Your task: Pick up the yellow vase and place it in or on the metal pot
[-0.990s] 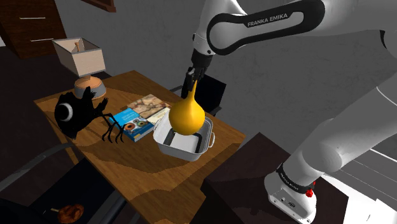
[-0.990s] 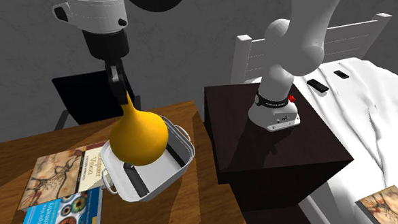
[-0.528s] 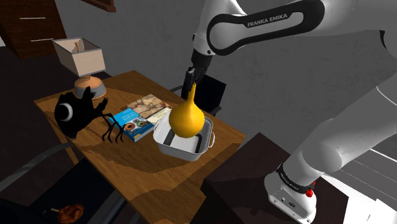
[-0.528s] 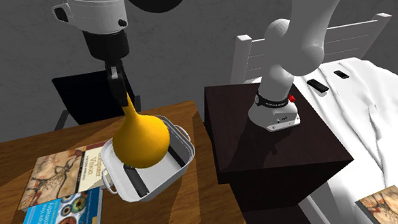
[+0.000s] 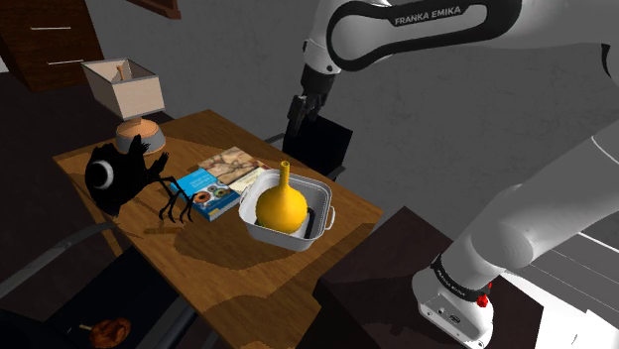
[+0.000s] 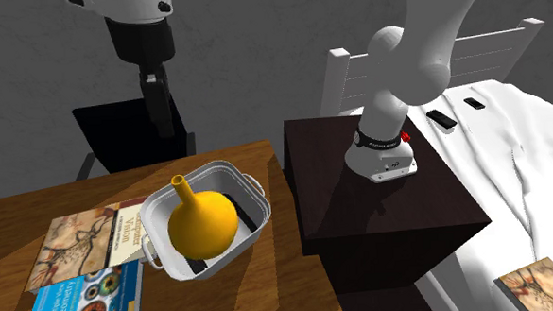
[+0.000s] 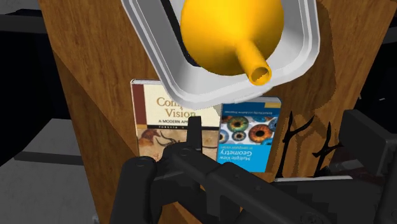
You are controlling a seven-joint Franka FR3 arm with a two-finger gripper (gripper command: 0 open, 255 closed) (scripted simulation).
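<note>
The white Franka arm with dark joints (image 5: 427, 25) arches over from its dark box stand (image 6: 362, 213) and out above a brown wooden table (image 5: 228, 263). Beside the stand, at the second exterior view's right, lies a rumpled white cloth (image 6: 511, 161), with a white slatted bed headboard (image 6: 357, 76) behind it. On the table's end at the shoulder view's left stand a black spider-like figure with a white eye (image 5: 119, 178) and a lamp with a pale box-shaped shade (image 5: 124, 89).

Near the table's edge toward the stand sits the grey metal pot (image 5: 283, 236), a rounded-rectangular basin with small side handles. The yellow vase with a round body and thin neck (image 5: 279, 203) rests inside it, free of any grasp, its body down in the basin and its neck rising above the rim, leaning a little toward the books.

Two flat books lie side by side just beside the pot: one with a cream cover and a cave painting (image 7: 167, 121), one blue with rows of eyes (image 7: 245, 137).

The all-black two-finger gripper (image 5: 298, 114) hangs well above the vase, pointing down, its jaws apart and empty.
</note>
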